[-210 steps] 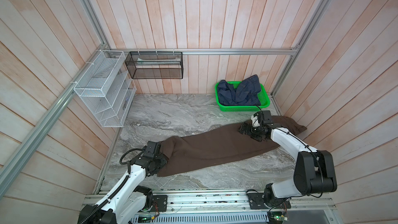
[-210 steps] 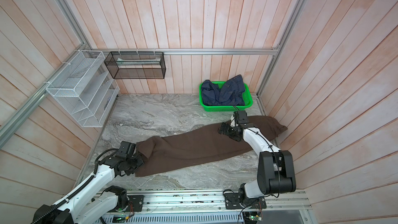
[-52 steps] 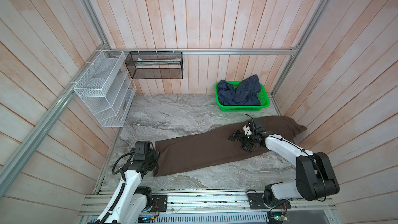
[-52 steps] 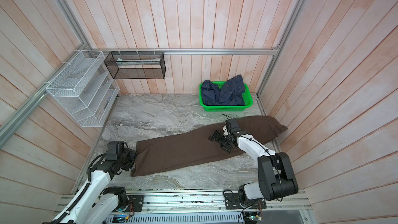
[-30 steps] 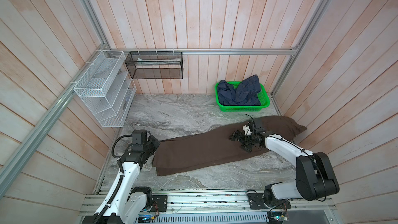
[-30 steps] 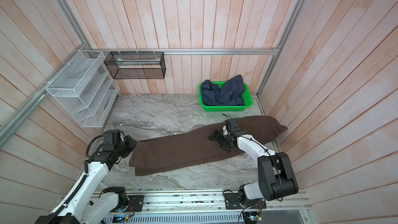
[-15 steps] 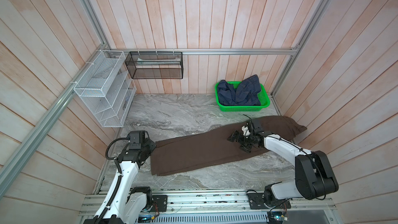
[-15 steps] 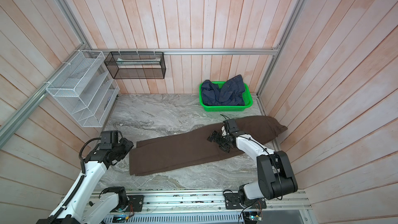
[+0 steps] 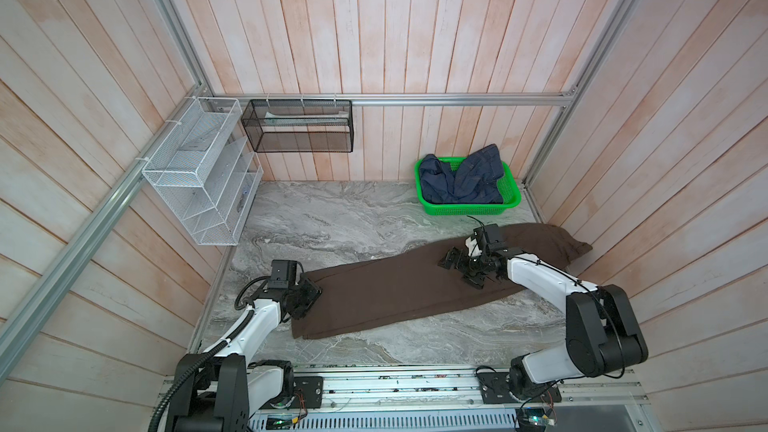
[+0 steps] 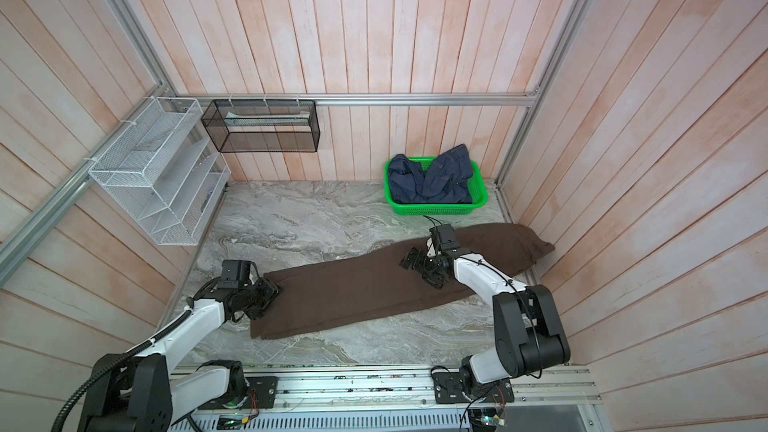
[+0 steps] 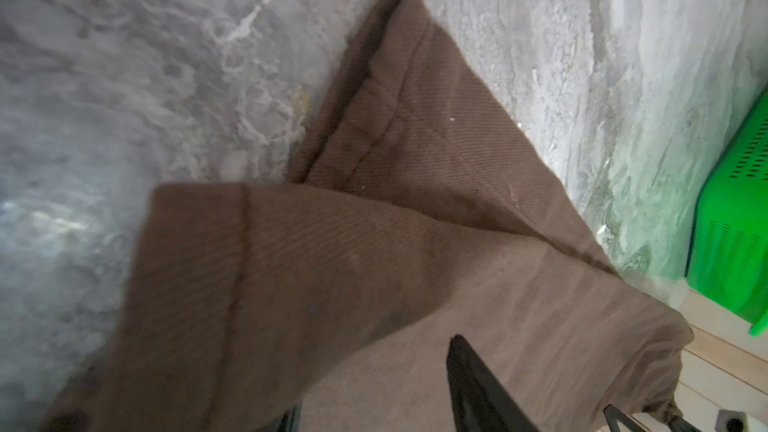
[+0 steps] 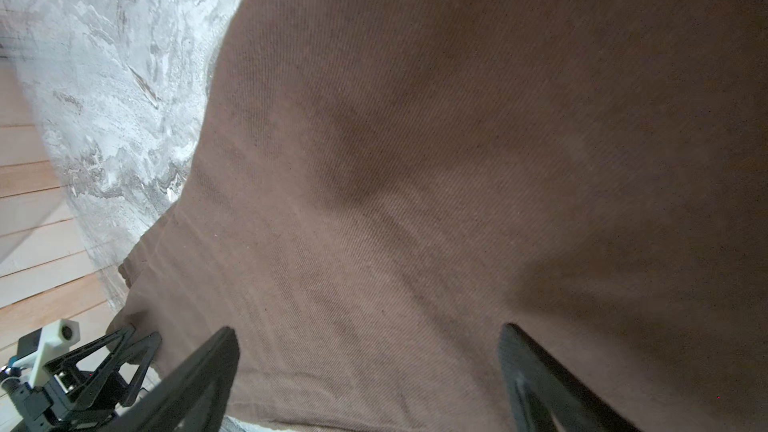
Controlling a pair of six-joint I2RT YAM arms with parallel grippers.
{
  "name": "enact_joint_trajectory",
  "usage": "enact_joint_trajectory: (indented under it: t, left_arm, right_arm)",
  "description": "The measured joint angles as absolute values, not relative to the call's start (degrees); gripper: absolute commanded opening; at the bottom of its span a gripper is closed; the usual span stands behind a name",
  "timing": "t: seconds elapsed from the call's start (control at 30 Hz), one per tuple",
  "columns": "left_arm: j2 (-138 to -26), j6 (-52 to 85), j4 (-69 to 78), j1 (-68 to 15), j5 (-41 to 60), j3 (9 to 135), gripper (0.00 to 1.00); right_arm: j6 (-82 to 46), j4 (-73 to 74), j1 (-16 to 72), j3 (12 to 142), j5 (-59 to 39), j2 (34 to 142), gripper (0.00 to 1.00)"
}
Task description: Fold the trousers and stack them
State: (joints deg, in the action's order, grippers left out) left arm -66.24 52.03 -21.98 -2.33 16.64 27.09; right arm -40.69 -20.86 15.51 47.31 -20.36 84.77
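Let go of the leg-hem end with left pincer: clamped a second ago, now fingers parted in the left wrist view, nothing pinched as far as visible. Drew that end slightly toward the left edge first, then dropped it. Got trousers stretched into one long flat band on worktop, slanting from front left to the right wall, far end crumpled against the boards. Kept right pincer spread wide, same as before, tips hovering just above the cloth in the right half, gripping nothing. Left green basket and denim garment alone at the back right.

Meaning for task: straightening probably finished. Looks laid leg over leg, hems slightly fanned apart in the left wrist view. Still needs crosswise folds, then stacking. Likely next: regrasp hems, carry toward the right end.
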Motion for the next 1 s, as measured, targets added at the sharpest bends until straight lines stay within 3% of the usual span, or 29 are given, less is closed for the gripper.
enact_joint_trajectory:
  t: [0.4,0.6,1.0]
  left_arm:
    - [-67.3,54.3,-18.2,-9.9,19.6,27.1,0.29]
    - [-73.3,54.4,-15.3,-8.1,19.6,27.2,0.28]
    - [-79.3,42.6,-20.4,8.8,12.2,34.5,0.31]
  right_arm:
    - [-40.1,-21.5,15.5,49.4,-19.0,86.0,0.98]
    - [-39.3,-21.9,15.0,50.2,-18.2,86.1,0.98]
    - [-37.7,-24.8,7.8,50.9,-17.2,82.9,0.98]
